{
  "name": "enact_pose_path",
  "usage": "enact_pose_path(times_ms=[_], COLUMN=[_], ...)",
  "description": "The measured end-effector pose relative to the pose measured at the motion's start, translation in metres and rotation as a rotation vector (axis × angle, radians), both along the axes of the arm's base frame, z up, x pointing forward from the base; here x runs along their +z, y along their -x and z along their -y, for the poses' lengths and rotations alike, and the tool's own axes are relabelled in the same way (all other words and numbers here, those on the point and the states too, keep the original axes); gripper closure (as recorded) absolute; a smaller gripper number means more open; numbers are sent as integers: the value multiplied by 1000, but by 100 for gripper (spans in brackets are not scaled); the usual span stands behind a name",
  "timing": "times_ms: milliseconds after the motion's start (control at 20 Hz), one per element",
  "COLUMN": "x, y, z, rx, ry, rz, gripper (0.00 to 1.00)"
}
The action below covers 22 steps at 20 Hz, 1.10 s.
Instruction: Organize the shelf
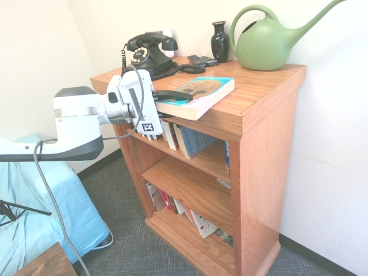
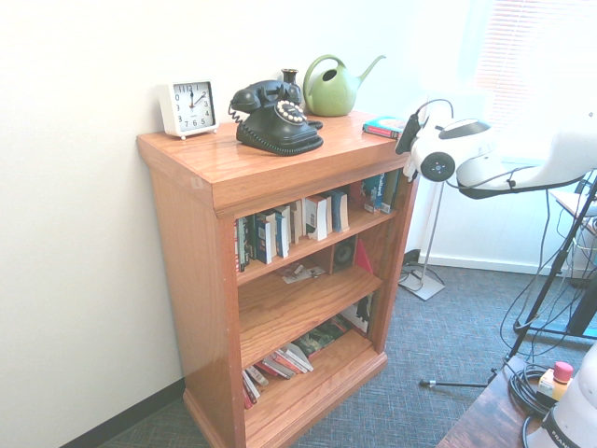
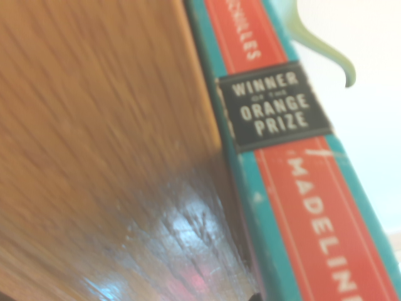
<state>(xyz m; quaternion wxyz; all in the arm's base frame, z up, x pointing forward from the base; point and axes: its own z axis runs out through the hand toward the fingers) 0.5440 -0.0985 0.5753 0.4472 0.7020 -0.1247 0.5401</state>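
Note:
The shelf (image 1: 253,92) is a reddish wooden bookcase with three tiers; its top also shows from the other side (image 2: 242,163). A thick teal paperback (image 1: 201,95) lies flat on the top, and its corner sticks out over the front edge. My gripper (image 1: 171,99) reaches in level from the left and is shut on that overhanging corner. One black finger (image 1: 172,94) rests on the cover; the other is hidden under the book. In the second exterior view the book (image 2: 382,126) lies at the top's right end by the gripper (image 2: 409,138). The wrist view shows its red spine (image 3: 294,188) against the wood (image 3: 94,125).
On the top stand a black rotary telephone (image 1: 148,52), a dark vase (image 1: 219,40), a green watering can (image 1: 267,43), a remote (image 1: 202,59) and a white clock (image 2: 189,107). Books (image 2: 289,229) fill the upper tier; others lie on the bottom tier (image 2: 280,364). Blue-covered furniture (image 1: 34,201) is at left.

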Motion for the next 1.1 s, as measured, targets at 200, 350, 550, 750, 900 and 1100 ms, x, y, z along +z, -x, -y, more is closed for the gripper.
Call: enact_pose_path(times_ms=[200,350,550,750,900,1100], x=[3,3,9,31,51,58], y=[-3,-3,1,27,61,113], z=[3,1,-2,-11,-14,-17], rx=[-2,1,-2,-13,-32,-40], ry=[0,-1,-38,-113,-183,-300], rz=[4,5,21,55,78,94], gripper=[100,100,100,100,100,100])
